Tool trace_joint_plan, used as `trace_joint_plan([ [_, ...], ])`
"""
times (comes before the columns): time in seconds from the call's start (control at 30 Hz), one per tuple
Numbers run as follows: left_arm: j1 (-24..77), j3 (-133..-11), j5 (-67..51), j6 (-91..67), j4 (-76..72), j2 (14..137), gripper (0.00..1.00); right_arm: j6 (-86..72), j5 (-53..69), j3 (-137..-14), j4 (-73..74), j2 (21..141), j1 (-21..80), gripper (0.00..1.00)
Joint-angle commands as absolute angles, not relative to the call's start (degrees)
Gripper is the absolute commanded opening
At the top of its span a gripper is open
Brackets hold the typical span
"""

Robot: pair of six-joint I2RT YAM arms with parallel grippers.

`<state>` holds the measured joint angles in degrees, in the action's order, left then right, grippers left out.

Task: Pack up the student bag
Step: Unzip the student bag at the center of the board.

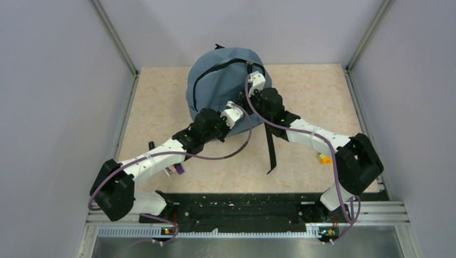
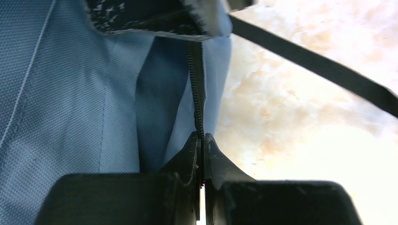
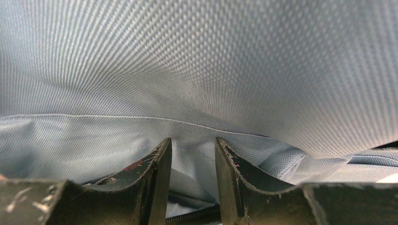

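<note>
The left gripper (image 2: 202, 137) is seen closed, its two fingers pressed together on the black zipper (image 2: 197, 84) at the edge of the student bag (image 1: 215, 80). The line of teeth runs straight in between the tips. To one side of that seam blue-grey fabric is folded inward; to the other, a black strap (image 2: 319, 63) is stretched across above the pale, mottled worktop (image 1: 161, 107).

The right gripper (image 3: 192, 143) is pressed into the bag's cloth, with its fingers held partly apart and a fold of the woven fabric caught between them. Creases are drawn out from the grip, and a stitched seam is visible just beyond the tips.

From above, the bag is found lying at the far middle of the worktop, its arched zipper facing up and its top loop towards the back wall. Both arms are reached in over its near side — the left at the lower edge, the right higher up. A small purple item (image 1: 179, 170) is partly hidden under the left arm, and a yellow-orange one (image 1: 324, 158) beside the right.
</note>
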<state>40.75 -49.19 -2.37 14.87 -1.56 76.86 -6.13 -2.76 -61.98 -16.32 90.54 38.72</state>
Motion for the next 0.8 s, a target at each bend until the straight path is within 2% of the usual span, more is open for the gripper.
trace_joint_plan([
  [0.0, 43.11, -46.81, -13.99, 9.5, -0.22, 72.16, 0.0, -5.45, -6.65, -63.27, -19.18, 91.76, 38.31, 0.38],
  [0.23, 46.28, -46.89, -21.42, 3.48, 5.68, 70.55, 0.0, -6.68, -8.4, -61.43, -21.22, 91.93, 38.32, 0.39],
  [0.43, 46.47, -47.31, -22.36, 0.34, 4.94, 70.69, 0.03, -6.99, -8.48, -60.16, -21.68, 91.4, 38.32, 0.39],
  [0.53, 46.48, -47.45, -18.26, -0.57, 4.03, 69.51, 0.16, -6.87, -7.91, -59.65, -21.2, 90.12, 38.32, 0.4],
  [0.6, 46.41, -47.65, -16.14, -1.89, 3.62, 68.18, 0.31, -6.7, -6.98, -58.99, -21.14, 88.69, 38.32, 0.44],
  [0.7, 46.41, -47.31, -14.81, -2.77, 1.94, 66.11, 0.54, -5.84, -3.15, -57.93, -19.87, 85.9, 38.32, 0.57],
  [0.77, 46.42, -47.09, -14.21, -3.19, 1.14, 65.08, 0.65, -5.9, -0.46, -56.89, -19.25, 83.52, 38.32, 0.63],
])
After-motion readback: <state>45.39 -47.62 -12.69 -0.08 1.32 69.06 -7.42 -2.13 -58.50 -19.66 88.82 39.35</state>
